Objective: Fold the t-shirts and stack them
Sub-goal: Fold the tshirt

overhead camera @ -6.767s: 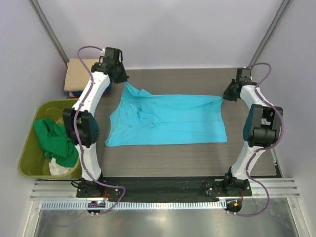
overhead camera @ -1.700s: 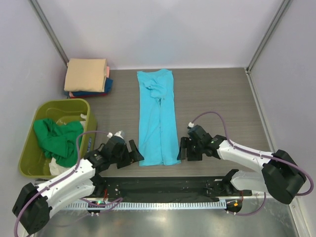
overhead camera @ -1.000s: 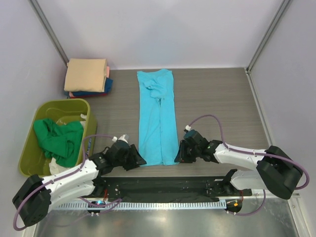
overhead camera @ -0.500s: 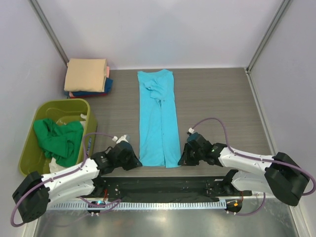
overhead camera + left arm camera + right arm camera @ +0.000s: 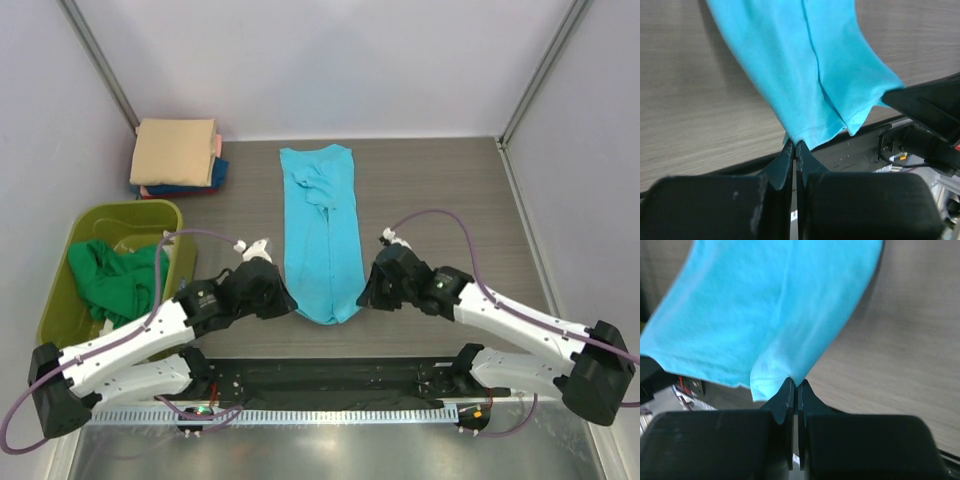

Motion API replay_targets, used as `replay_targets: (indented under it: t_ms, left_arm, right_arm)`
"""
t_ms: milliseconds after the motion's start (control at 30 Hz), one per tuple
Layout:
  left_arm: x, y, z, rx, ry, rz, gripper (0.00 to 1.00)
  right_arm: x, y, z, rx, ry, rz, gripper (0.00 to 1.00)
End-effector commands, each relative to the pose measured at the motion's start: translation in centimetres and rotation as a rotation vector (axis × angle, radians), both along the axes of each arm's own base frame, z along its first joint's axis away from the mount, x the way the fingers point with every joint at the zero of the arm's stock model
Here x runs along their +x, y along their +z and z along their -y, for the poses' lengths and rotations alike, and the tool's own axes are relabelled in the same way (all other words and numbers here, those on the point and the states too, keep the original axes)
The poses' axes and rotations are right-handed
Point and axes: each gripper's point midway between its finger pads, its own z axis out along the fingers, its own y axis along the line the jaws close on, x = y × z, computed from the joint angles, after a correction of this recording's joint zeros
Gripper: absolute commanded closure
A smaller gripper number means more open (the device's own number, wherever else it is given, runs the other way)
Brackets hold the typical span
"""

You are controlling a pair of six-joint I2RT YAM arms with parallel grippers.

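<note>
Left gripper [image 5: 794,146] pinching hem corner of turquoise t-shirt [image 5: 320,235]; right gripper [image 5: 794,383] pinching other hem corner. Shirt lying folded lengthwise, stretching away ahead of and between both grippers along surface [image 5: 440,200].

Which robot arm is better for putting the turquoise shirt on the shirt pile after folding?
Probably left. The left gripper and right gripper each pinch a near corner of the turquoise cloth t-shirt, but the tan-topped pile of folded shirts sits far left, on that gripper's side.
</note>
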Motion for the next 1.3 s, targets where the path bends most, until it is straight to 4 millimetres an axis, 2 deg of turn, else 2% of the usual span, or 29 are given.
replay_targets:
  t_ms: [0, 33, 67, 167, 200, 233, 267, 300, 367, 400, 433, 467, 500, 533, 567, 633, 667, 700, 767, 833, 900, 967, 1033, 1100, 1133, 1167, 1200, 1233, 1267]
  left_arm:
    - [3.1, 3.1, -0.3, 0.105, 0.003, 0.106, 1.0]
    - [4.3, 3.6, -0.6, 0.122, 0.022, 0.121, 1.0]
    - [5.1, 3.1, -0.5, 0.163, 0.023, 0.11, 1.0]
    - [8.8, 4.8, -0.6, 0.177, 0.033, 0.143, 1.0]
    - [9.9, 4.0, -0.6, 0.207, 0.014, 0.126, 1.0]
    - [11.8, 5.0, -0.7, 0.178, 0.036, 0.143, 1.0]
    - [12.8, 5.1, -0.8, 0.182, 0.042, 0.147, 1.0]
    - [14.0, 3.9, -0.6, 0.207, 0.04, 0.123, 1.0]
    - [16.6, 4.2, -1.0, 0.216, 0.048, 0.131, 1.0]
    - [17.6, 2.8, -1.0, 0.243, 0.041, 0.097, 1.0]
    - [18.6, 2.2, -1.3, 0.254, 0.041, 0.082, 1.0]
    - [19.8, 3.0, -0.9, 0.237, 0.036, 0.094, 1.0]
    - [20.4, 2.7, -1.0, 0.242, 0.036, 0.085, 1.0]
    - [21.4, 1.3, -1.4, 0.26, 0.044, 0.052, 1.0]
    - [22.1, 1.3, -1.5, 0.261, 0.043, 0.056, 1.0]
    - [23.8, 1.0, -1.6, 0.252, 0.051, 0.048, 1.0]
    - [24.3, 0.8, -1.7, 0.255, 0.051, 0.043, 1.0]
    - [25.1, 1.3, -1.6, 0.251, 0.054, 0.055, 1.0]
    - [26.1, 0.3, -2.0, 0.264, 0.063, 0.035, 1.0]
    - [26.9, 0.4, -1.7, 0.242, 0.052, 0.031, 1.0]
    - [27.4, -0.8, -1.5, 0.242, 0.046, 0.004, 1.0]
    - [28.2, -1.0, -1.9, 0.23, 0.056, -0.006, 1.0]
    - [28.9, -2.5, -2.3, 0.23, 0.071, -0.04, 1.0]
    - [29.9, -3.6, -2.1, 0.212, 0.071, -0.066, 1.0]
    - [30.5, -4.0, -2.4, 0.207, 0.081, -0.073, 0.99]
    - [31.5, -3.3, -2.0, 0.183, 0.078, -0.06, 0.97]
    - [31.9, -3.3, -1.9, 0.171, 0.074, -0.067, 0.87]
    - [32.5, -4.6, -2.1, 0.169, 0.076, -0.099, 0.77]
    - [33.2, -4.2, -1.9, 0.152, 0.071, -0.099, 0.66]
  right_arm:
    - [4.6, 3.3, 0.2, -0.062, -0.048, 0.107, 0.99]
    - [5.5, 3.9, 0.0, -0.069, -0.029, 0.126, 0.99]
    - [6.8, 4.1, 0.4, -0.079, -0.049, 0.13, 0.99]
    - [10.3, 5.1, 0.0, -0.11, -0.038, 0.155, 0.99]
    - [12.2, 6.4, 0.2, -0.099, -0.063, 0.177, 0.99]
    - [13.2, 5.1, 0.2, -0.132, -0.06, 0.147, 0.99]
    - [14.2, 5.1, 0.2, -0.148, -0.044, 0.159, 0.99]
    - [15.9, 5.9, 0.2, -0.144, -0.061, 0.178, 0.99]
    - [17.6, 4.3, -0.2, -0.173, -0.047, 0.143, 0.99]
    - [19.2, 5.2, -0.1, -0.17, -0.057, 0.166, 0.99]
    - [20.0, 3.8, -0.1, -0.191, -0.06, 0.138, 0.99]
    - [20.7, 3.6, 0.0, -0.197, -0.063, 0.137, 0.99]
    - [21.5, 4.2, -0.6, -0.17, -0.046, 0.143, 0.99]
    - [22.4, 3.9, -0.3, -0.172, -0.058, 0.137, 0.99]
    - [22.9, 2.8, -0.4, -0.177, -0.051, 0.111, 0.99]
    - [24.5, 2.8, -0.3, -0.169, -0.054, 0.116, 0.99]
    - [25.0, 1.7, -0.3, -0.175, -0.053, 0.092, 0.99]
    - [25.6, 2.0, -0.7, -0.155, -0.045, 0.096, 0.99]
    - [26.6, 1.6, -0.5, -0.151, -0.049, 0.091, 0.99]
    - [27.5, 0.9, -0.7, -0.146, -0.047, 0.079, 0.99]
    - [28.2, 0.8, -0.6, -0.139, -0.051, 0.079, 0.99]
    - [28.7, -0.3, -0.6, -0.139, -0.049, 0.057, 0.99]
    - [29.5, -1.1, -0.7, -0.133, -0.047, 0.045, 0.99]
    - [30.8, -0.8, -0.8, -0.12, -0.053, 0.054, 0.99]
    - [31.2, -1.7, -0.7, -0.121, -0.053, 0.034, 0.99]
    - [31.5, -1.8, -0.9, -0.109, -0.052, 0.027, 0.95]
    - [32.8, -0.5, -1.2, -0.087, -0.051, 0.056, 0.86]
    - [33.3, -0.4, -1.0, -0.08, -0.052, 0.046, 0.59]
    - [33.8, -1.1, -0.9, -0.083, -0.054, 0.028, 0.47]
